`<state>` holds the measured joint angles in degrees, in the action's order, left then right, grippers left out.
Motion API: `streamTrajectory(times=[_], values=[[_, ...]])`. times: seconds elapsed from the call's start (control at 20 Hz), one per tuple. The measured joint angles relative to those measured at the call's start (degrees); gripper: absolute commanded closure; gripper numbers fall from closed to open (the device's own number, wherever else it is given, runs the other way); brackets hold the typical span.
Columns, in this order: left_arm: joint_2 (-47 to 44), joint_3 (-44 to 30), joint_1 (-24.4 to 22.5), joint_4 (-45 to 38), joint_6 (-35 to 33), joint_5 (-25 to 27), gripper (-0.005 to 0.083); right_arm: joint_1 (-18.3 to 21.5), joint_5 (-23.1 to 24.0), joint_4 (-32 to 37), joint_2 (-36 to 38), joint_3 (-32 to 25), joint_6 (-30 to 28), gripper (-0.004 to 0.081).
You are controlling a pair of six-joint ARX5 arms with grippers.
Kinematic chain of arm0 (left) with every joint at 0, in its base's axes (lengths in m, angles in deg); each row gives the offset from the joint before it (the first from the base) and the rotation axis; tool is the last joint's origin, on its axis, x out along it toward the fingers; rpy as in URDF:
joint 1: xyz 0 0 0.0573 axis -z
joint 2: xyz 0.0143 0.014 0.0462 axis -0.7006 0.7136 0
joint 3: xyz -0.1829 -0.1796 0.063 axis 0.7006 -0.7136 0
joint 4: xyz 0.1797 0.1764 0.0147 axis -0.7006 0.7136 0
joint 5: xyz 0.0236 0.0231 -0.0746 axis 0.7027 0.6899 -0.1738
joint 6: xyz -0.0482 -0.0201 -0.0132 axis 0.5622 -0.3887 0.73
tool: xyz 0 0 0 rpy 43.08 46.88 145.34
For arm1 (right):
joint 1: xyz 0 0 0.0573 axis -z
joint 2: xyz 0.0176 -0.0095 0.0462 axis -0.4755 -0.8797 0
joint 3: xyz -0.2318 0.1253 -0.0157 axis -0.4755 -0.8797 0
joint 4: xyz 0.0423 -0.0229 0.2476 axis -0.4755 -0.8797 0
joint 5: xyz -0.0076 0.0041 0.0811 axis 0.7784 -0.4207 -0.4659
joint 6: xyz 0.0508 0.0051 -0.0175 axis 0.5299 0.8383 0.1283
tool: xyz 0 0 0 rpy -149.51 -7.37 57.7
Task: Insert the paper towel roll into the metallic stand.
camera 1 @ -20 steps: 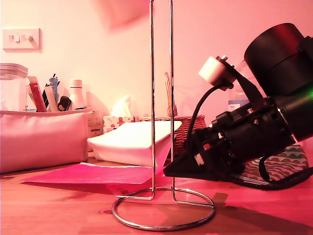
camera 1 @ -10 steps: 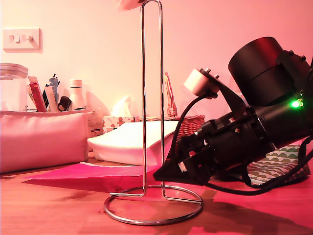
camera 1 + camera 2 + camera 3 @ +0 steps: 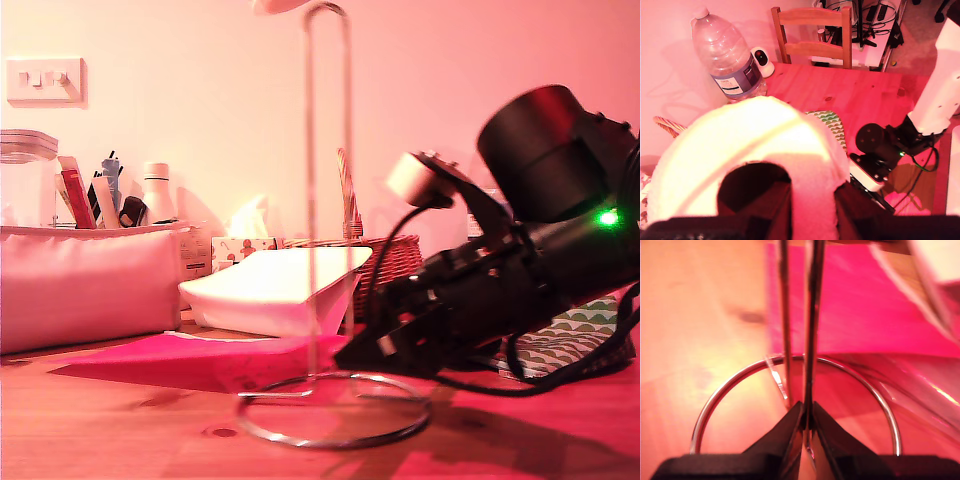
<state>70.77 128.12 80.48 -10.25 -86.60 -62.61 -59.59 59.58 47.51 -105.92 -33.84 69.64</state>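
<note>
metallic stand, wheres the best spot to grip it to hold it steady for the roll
Grip the metallic stand low on one upright wire, just above the ring base, coming in slanting down from the exterior view's right. That leaves the tall loop's top free for the paper towel roll in my first gripper. My second gripper is already pinched there.

A light switch plate (image 3: 43,80) sits on the wall at the exterior view's upper left. Below it a pink padded organiser (image 3: 85,290) holds pens and tubes, a white bottle (image 3: 156,193) behind. A tissue box (image 3: 243,245), a white dish (image 3: 275,290) and a wicker basket (image 3: 385,262) stand behind a pink paper sheet (image 3: 190,358). A water bottle (image 3: 727,55) and wooden chair (image 3: 811,35) show in the first wrist view.
</note>
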Motion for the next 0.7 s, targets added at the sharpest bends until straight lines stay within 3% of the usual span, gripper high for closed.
streamTrajectory(times=[0.7], values=[[0.4, -2.1, 1.8, -0.1, 0.5, 1.6, 0.0798, -0.1, 0.1, -0.9, -0.1, 0.3, 0.0, 0.0783]])
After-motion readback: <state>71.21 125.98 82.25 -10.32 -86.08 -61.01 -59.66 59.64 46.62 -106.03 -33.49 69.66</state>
